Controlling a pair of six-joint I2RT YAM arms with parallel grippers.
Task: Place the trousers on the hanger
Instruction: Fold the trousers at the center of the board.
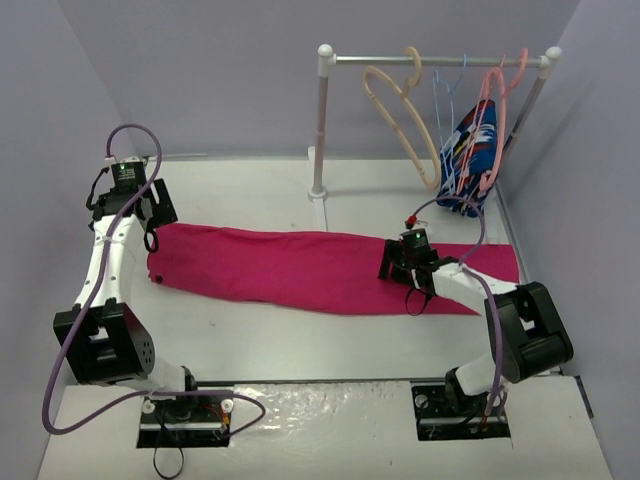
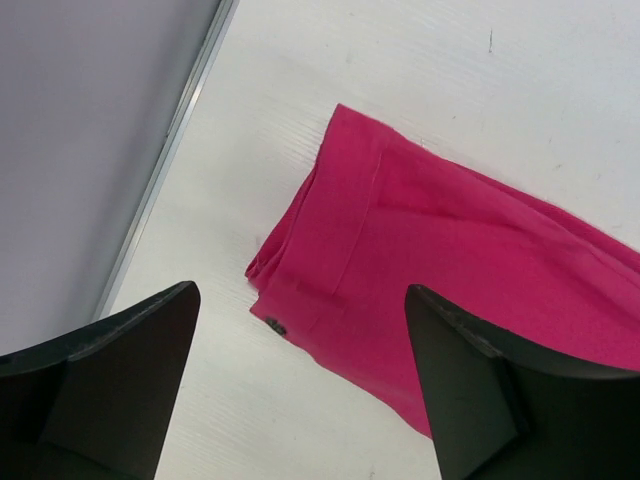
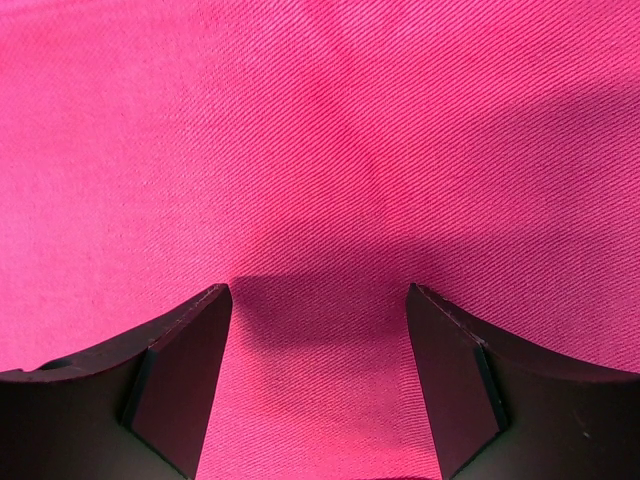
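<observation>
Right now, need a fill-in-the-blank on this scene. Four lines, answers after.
1. The trousers lie flat on the ____.
2. The hanger hangs from the ____.
3. The left gripper and right gripper are both ____.
4. The right gripper hovers over the ____.
Answers: table; rail; open; trousers.

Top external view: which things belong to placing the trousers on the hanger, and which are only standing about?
For the job: magenta trousers, beige hanger.
Standing about: blue wire hanger, salmon-pink hangers, blue patterned garment, rail.
</observation>
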